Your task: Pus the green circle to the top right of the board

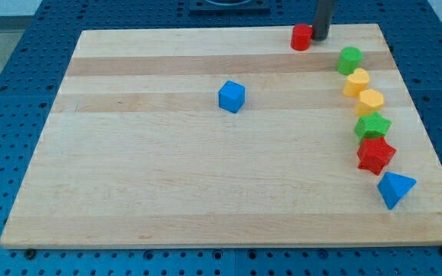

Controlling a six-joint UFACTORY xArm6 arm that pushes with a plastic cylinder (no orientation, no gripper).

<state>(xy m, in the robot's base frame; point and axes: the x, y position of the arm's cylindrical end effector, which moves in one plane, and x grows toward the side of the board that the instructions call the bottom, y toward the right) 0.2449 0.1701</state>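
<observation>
Dark rod: our tip stood at the view's top edge of the board, right of centre; we carried no pincer, so apart or together did not apply.
Red cylinder: just beside our tip on its left, seemingly touching; we could not be sure of contact.
Green circle: below and to the right of our tip, near but apart from it, already in the board's top right area, heading a column of blocks.
Yellow blocks: one directly under the green circle, a second just below that, the two touching; shapes roughly rounded or hexagonal, unclear.
Green block: next down, angular, against the red star beneath it.
Blue triangle: last in the column, near the board's right edge, slightly apart from the star.
Blue cube: alone near the middle, well apart from everything.
Wooden board: pale planks, lying on a blue perforated table.
</observation>
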